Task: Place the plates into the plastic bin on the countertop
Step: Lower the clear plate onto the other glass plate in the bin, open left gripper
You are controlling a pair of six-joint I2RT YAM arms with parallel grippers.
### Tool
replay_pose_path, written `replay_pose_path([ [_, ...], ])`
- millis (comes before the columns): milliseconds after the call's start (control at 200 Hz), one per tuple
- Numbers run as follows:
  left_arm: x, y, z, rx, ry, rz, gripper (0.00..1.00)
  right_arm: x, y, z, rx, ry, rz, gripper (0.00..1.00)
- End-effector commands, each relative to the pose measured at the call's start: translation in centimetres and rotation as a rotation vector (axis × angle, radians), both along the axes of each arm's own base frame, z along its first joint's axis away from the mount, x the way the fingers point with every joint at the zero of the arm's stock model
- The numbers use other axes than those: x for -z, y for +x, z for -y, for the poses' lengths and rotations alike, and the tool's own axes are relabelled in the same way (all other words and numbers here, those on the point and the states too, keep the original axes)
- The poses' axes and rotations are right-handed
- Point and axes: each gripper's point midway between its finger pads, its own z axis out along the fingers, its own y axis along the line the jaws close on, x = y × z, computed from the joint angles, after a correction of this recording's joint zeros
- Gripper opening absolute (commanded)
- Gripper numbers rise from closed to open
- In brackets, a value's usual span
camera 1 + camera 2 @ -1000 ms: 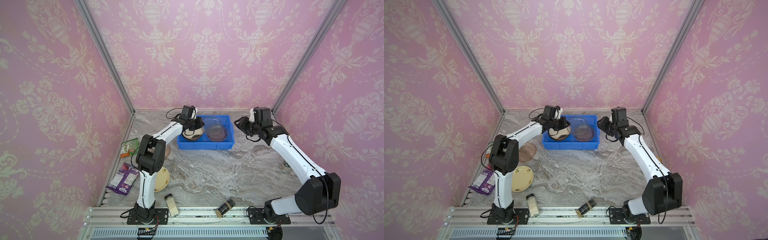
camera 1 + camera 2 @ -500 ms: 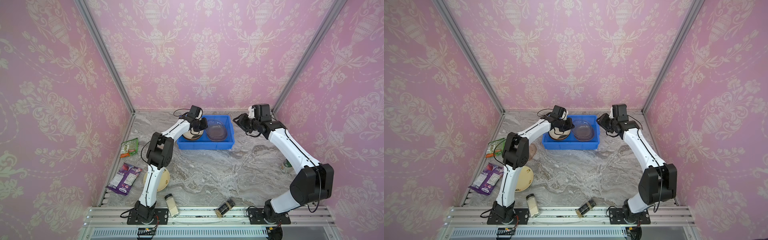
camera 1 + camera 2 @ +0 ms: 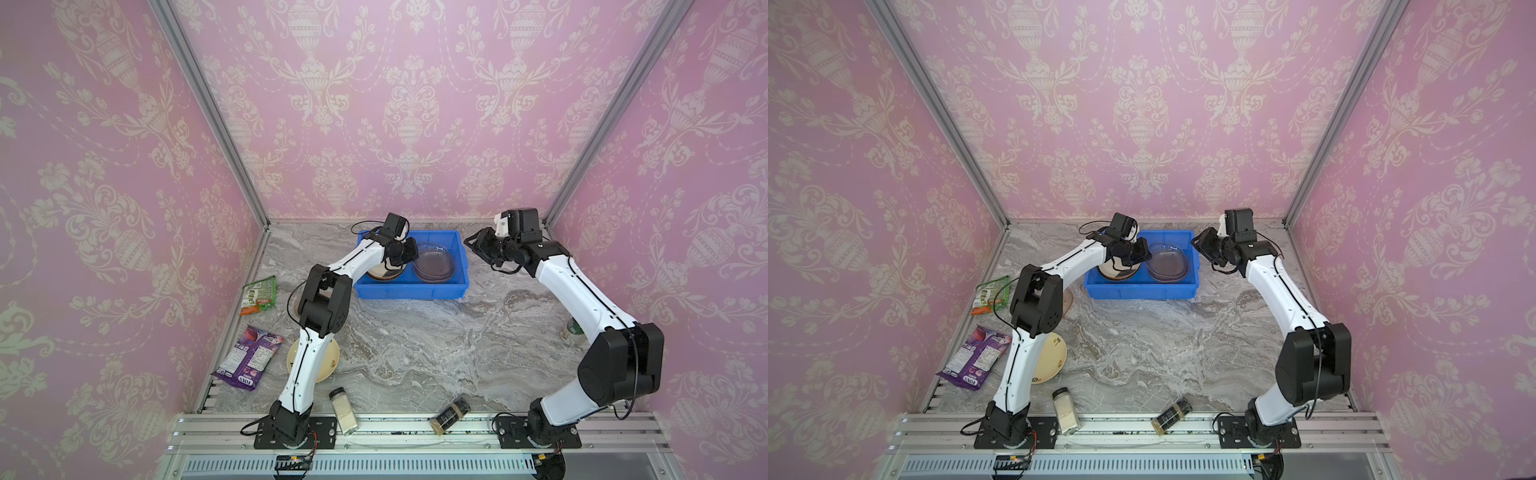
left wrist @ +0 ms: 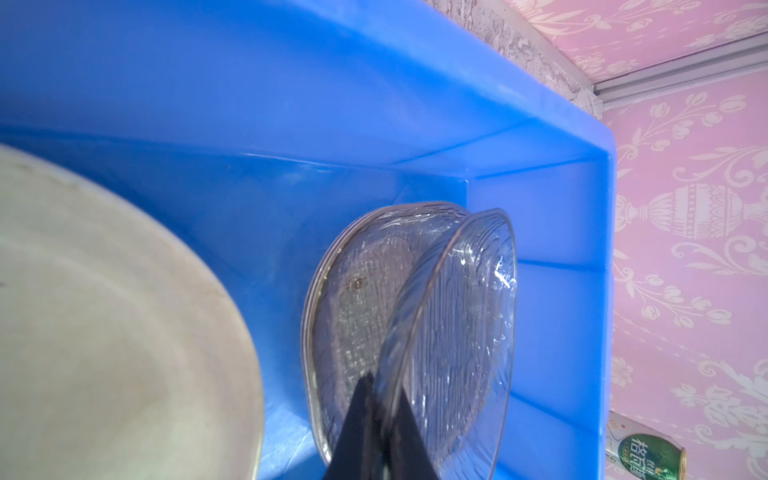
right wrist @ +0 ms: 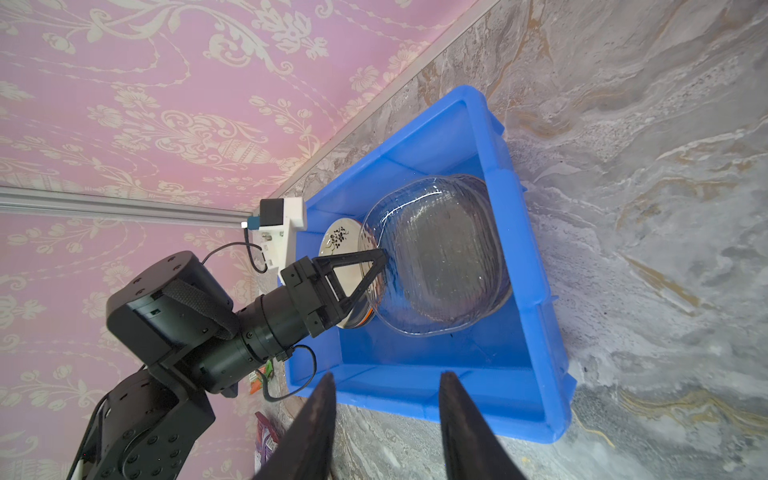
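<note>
The blue plastic bin (image 3: 411, 291) stands at the back of the marble countertop (image 3: 415, 353). My left gripper (image 4: 382, 386) is shut on the rim of a clear glass plate (image 4: 465, 316), holding it tilted over other glass plates (image 4: 353, 291) in the bin's right half. A cream plate (image 4: 104, 332) tops the stack in the left half. In both top views my right gripper (image 3: 473, 245) hovers open and empty just off the bin's right end. Another cream plate (image 3: 328, 361) lies on the countertop under the left arm, and a pinkish one (image 3: 1068, 300) by its elbow.
A green snack packet (image 3: 259, 295) and a purple one (image 3: 249, 361) lie along the left wall. Two spice jars (image 3: 344, 411) (image 3: 449, 414) rest at the front edge. A green can (image 3: 572, 328) stands by the right wall.
My left gripper has lowered the glass plate toward the others in the bin's right half. The right gripper has stayed beside the bin.
</note>
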Motion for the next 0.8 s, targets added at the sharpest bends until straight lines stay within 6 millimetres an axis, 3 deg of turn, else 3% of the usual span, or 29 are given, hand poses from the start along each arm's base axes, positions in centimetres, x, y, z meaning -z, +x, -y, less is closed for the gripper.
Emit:
replay_pose_path([
  [0,0.2,0.3,0.7,-0.016,-0.008,-0.017,0.00,-0.6,0.4,0.1,-0.016,0.007,0.027,0.42],
  [190,0.3,0.2,0.8,0.000,0.036,-0.025,0.00,-0.9,0.4,0.1,-0.017,0.009,0.034,0.42],
  [340,-0.3,0.2,0.6,0.006,0.068,-0.004,0.45,-1.3,0.4,0.0,-0.019,0.019,0.047,0.41],
  [445,-1.0,0.2,0.4,0.013,0.086,0.008,0.54,-1.7,0.3,0.0,-0.014,0.028,0.066,0.41],
  [796,-1.7,0.0,-0.5,0.034,0.189,0.018,0.54,-1.6,0.2,-0.1,-0.015,0.049,0.084,0.41],
])
